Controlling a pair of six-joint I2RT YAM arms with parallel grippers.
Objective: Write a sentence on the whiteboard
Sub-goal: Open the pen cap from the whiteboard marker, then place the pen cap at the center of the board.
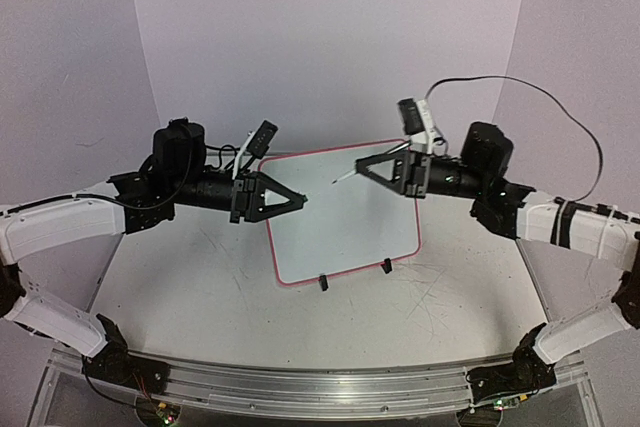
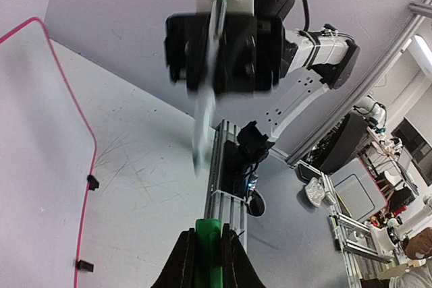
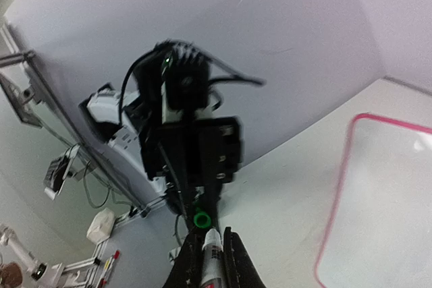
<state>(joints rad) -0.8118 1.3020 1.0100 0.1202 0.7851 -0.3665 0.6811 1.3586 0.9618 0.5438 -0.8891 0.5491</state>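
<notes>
Here we see the right jaws clamped on a white marker [image 1: 347, 175], its tip aimed toward 9 o'clock over the far part of the whiteboard [image 1: 345, 232]. The left jaws pinch a green cap [image 2: 208, 251]. The board stands propped up and blank on the tabletop [image 1: 200, 277], at 6 o'clock from the tip, with its long axis running 9 to 3. We judge the right arm must tip the marker downward.

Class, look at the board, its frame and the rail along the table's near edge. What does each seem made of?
Board: smooth white sheet, faintly glossy, likely coated. Frame: pink-red with rounded corners, probably moulded plastic. Rail: bare grey metal with lengthwise grooves and dull shine, likely aluminium.
</notes>
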